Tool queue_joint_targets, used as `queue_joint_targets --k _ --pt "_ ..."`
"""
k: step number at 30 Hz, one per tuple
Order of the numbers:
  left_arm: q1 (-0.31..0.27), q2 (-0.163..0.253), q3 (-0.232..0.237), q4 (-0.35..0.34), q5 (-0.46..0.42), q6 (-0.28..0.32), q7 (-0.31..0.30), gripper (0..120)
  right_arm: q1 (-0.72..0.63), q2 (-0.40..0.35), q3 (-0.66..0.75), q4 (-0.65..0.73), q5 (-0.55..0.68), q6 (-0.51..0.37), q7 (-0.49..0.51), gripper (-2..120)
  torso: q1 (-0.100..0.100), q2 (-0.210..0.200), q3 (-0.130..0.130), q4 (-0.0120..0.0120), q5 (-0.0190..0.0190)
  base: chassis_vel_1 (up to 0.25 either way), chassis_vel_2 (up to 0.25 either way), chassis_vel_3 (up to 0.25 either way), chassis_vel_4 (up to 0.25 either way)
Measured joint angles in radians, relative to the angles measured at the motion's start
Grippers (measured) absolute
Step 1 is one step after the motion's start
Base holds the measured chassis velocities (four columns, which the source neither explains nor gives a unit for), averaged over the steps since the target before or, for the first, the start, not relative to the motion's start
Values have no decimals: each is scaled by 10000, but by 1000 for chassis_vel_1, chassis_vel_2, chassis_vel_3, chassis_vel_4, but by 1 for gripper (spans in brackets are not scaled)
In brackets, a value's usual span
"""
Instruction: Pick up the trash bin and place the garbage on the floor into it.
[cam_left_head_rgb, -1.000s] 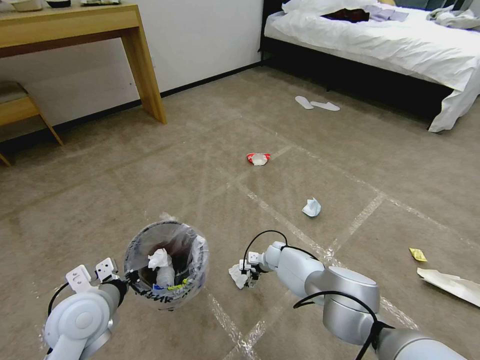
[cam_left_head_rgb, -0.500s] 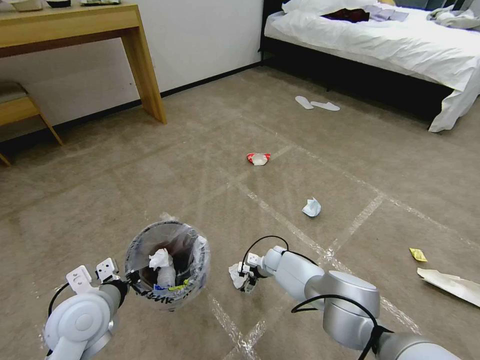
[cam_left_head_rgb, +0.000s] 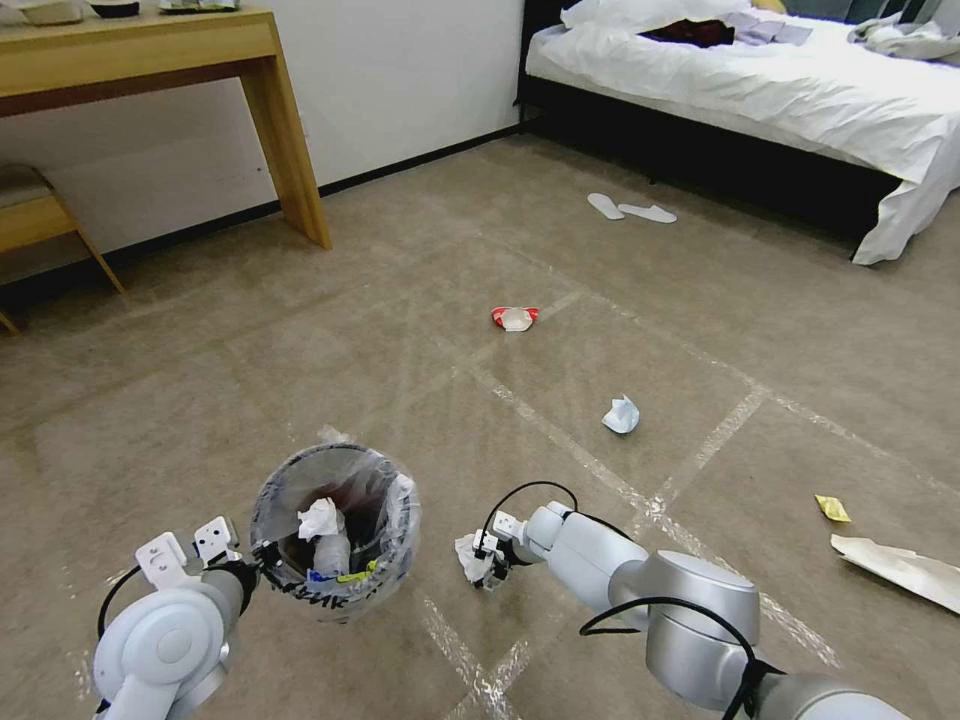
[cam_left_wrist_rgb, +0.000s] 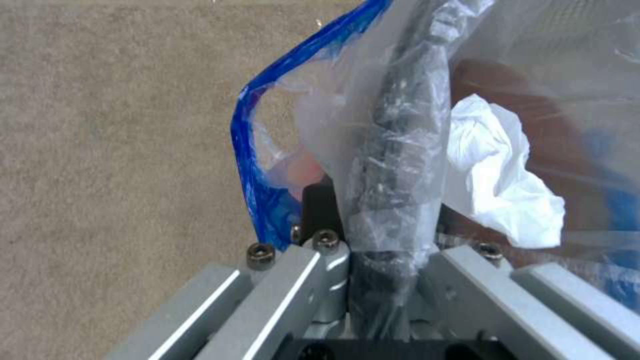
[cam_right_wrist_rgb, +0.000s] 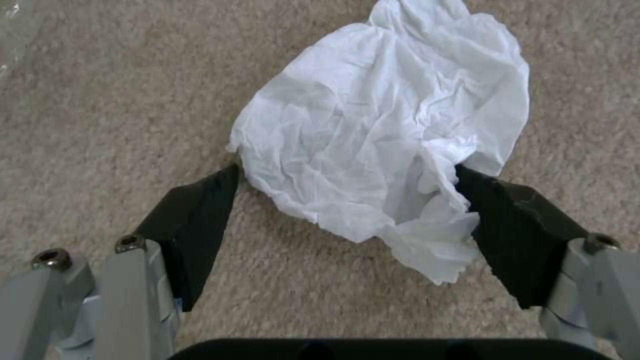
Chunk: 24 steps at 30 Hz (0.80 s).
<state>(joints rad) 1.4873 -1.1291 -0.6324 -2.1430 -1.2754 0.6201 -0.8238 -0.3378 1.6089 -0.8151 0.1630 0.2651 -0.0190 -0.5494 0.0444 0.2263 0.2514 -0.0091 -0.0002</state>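
Observation:
The trash bin (cam_left_head_rgb: 335, 530), round and lined with a crinkled clear bag, hangs just above the floor (cam_left_head_rgb: 400, 300) at lower left. My left gripper (cam_left_head_rgb: 262, 555) is shut on its rim (cam_left_wrist_rgb: 393, 165), with the bag pinched in. A white tissue (cam_left_wrist_rgb: 497, 175), a small bottle and wrappers lie inside. My right gripper (cam_left_head_rgb: 488, 560) is down on the carpet, open. Its black fingers (cam_right_wrist_rgb: 200, 215) stand either side of a crumpled white tissue (cam_right_wrist_rgb: 380, 130), which rests on the floor, touching both pads. More garbage lies farther off: a crushed red-white bowl (cam_left_head_rgb: 515, 318), a bluish wad (cam_left_head_rgb: 621, 414), a yellow wrapper (cam_left_head_rgb: 832, 508), a paper sheet (cam_left_head_rgb: 900, 570).
A wooden desk (cam_left_head_rgb: 280, 130) and a stool (cam_left_head_rgb: 40, 215) stand against the wall at far left. A bed (cam_left_head_rgb: 780, 100) fills the far right, with a pair of white slippers (cam_left_head_rgb: 630, 209) in front of it. Shiny tape strips (cam_left_head_rgb: 560, 440) cross the carpet.
My right gripper has sunk a little lower and closer around the tissue on the floor. The whole picture has shifted slightly. The left gripper and the bin hold as before.

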Motion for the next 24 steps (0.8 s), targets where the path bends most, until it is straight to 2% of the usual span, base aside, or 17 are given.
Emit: queue_joint_targets --k 19,20,21,22,24 --pt "37 23 76 75 83 -11 59 0 63 -10 -13 17 235 243 122 78 6 -11 9 5 6 0 0 0 0" --pt "18 31 101 84 76 -11 60 0 185 -18 -12 28 345 278 136 75 9 -17 11 7 20 0 0 0 0" --pt "-23 42 121 95 75 -11 60 0 377 -18 -6 116 487 347 23 70 8 -15 3 10 14 0 0 0 0" --pt "-23 42 121 95 75 -11 60 0 377 -18 -6 116 487 347 23 70 8 -15 3 10 14 0 0 0 0" --pt "-68 45 176 106 78 -15 45 0 530 -12 -14 229 621 430 -230 57 11 -16 8 10 12 0 0 0 0"
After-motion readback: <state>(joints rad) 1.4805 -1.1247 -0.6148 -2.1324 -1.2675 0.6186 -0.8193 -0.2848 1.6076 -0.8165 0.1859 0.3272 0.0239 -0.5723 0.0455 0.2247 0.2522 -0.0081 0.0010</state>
